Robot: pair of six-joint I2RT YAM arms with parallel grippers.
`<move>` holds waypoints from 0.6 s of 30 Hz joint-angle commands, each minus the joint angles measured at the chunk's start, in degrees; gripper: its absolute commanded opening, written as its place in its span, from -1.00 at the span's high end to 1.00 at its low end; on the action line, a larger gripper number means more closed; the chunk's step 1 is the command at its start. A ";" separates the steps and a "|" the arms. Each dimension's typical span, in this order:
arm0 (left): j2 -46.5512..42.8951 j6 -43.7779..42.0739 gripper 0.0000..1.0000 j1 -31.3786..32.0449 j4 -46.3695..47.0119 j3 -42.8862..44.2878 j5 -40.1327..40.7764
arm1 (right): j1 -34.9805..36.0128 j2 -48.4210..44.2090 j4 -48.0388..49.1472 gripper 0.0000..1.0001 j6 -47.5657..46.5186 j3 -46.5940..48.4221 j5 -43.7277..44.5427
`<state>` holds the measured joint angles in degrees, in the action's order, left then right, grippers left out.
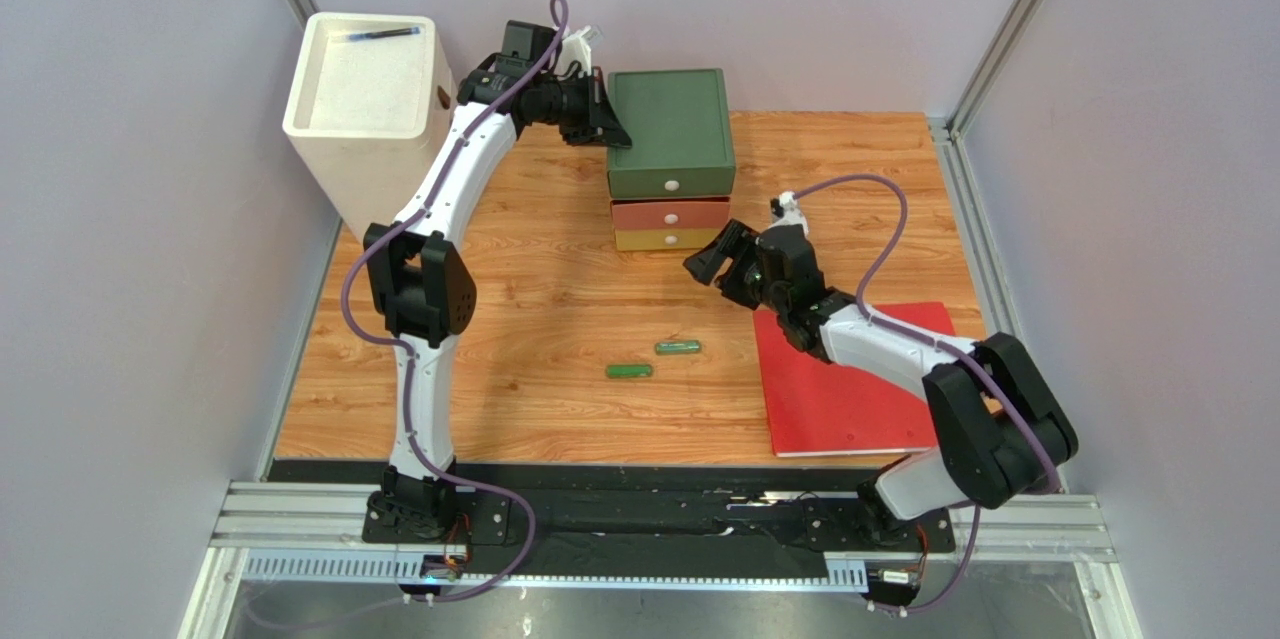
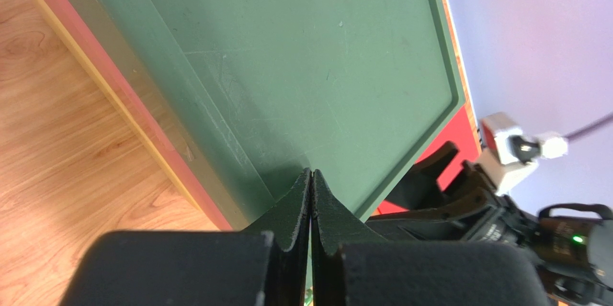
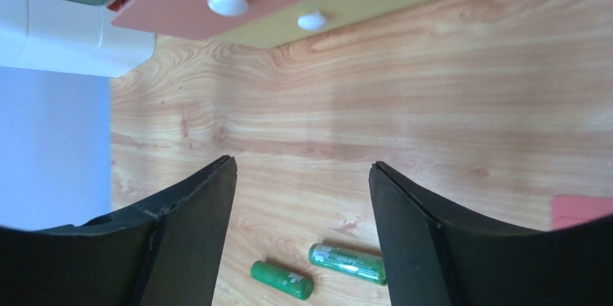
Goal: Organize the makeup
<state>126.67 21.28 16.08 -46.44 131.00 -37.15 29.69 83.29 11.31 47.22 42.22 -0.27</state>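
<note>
Wood-grain tabletop (image 1: 526, 294) carries a slim green tube (image 1: 678, 348) and, just beside it to the near left, a second green tube (image 1: 630, 369), both lying flat in the middle, apart from the red book (image 1: 842, 399) to their right. Beyond them the right gripper (image 1: 709, 258) hangs with fingers spread wide in front of the stacked drawer unit (image 1: 670, 129). At the unit's left edge the left gripper (image 1: 613, 126) has its fingertips pressed together over the green top, and a slim dark stick (image 1: 379, 33), perhaps a pencil, lies in the white bin (image 1: 368, 114) far left.
</note>
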 commanded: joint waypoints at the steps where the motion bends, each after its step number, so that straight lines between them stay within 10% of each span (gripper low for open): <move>1: 4.73 -3.88 1.00 -0.69 -12.80 -4.08 8.76 | -1.91 2.92 21.80 -0.44 11.13 -3.80 -8.68; 13: 4.20 -3.96 1.00 -0.69 -12.80 -3.91 8.67 | -4.82 36.57 72.85 -0.39 35.55 -9.09 -13.35; 18: 3.93 -4.31 1.00 -0.69 -13.33 -3.73 9.02 | -5.43 41.60 74.21 -0.40 37.07 -5.83 -13.97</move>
<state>126.65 21.21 16.08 -46.37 130.91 -37.21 24.58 121.08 73.32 81.80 35.46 -15.05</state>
